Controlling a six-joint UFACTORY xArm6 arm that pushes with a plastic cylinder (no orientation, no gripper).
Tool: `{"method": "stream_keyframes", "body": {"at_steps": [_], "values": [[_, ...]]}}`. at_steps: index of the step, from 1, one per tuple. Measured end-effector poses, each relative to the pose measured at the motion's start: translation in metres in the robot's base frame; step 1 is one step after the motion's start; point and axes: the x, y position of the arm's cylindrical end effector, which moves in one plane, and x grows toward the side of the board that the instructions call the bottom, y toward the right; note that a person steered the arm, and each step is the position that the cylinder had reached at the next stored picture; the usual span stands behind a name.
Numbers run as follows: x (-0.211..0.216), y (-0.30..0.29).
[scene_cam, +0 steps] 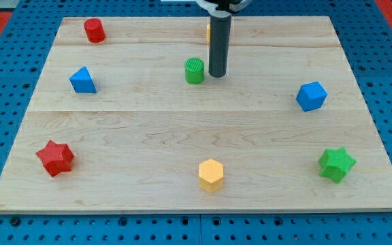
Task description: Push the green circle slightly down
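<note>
The green circle [194, 71] is a small green cylinder standing on the wooden board [148, 122], a little above the middle. My tip [218, 74] is the lower end of a dark upright rod. It rests on the board just to the right of the green circle, with a small gap between them.
A red cylinder [94, 30] stands top left, a blue triangle [82, 80] at left, a blue cube-like block [311, 96] at right. A red star [55, 158], yellow hexagon [211, 175] and green star [336, 164] lie along the bottom. A yellow block [208, 30] shows behind the rod.
</note>
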Motion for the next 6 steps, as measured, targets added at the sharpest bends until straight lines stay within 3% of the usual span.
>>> {"method": "stream_keyframes", "body": {"at_steps": [3,5,6], "values": [[-0.014,-0.049],[0.018,-0.065],[-0.017,-0.061]]}}
